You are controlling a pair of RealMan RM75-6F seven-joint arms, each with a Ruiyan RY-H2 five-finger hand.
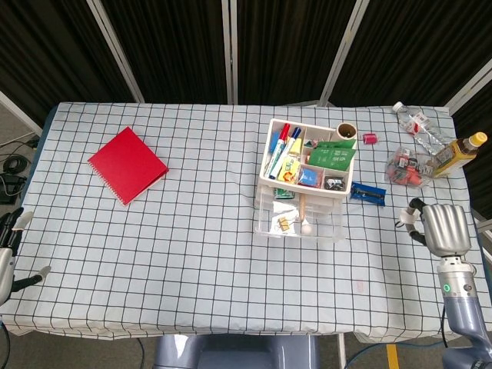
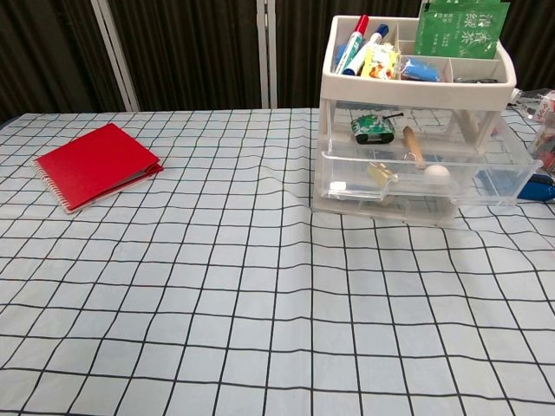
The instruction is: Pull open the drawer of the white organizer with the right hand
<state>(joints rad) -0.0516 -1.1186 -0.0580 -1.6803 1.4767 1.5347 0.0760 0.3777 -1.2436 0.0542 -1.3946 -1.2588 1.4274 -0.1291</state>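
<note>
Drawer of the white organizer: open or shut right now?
Open. The clear drawer juts out past the organizer toward the table's front edge, its contents exposed; the right hand is off it.

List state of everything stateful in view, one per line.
drawer: pulled open, contents showing
organizer: upright, top tray full
notebook: closed, flat on the table
oil bottle: standing upright, capped
water bottle: lying down, capped
right hand: clear of the organizer, holding nothing
left hand: at the table's edge, holding nothing
</note>
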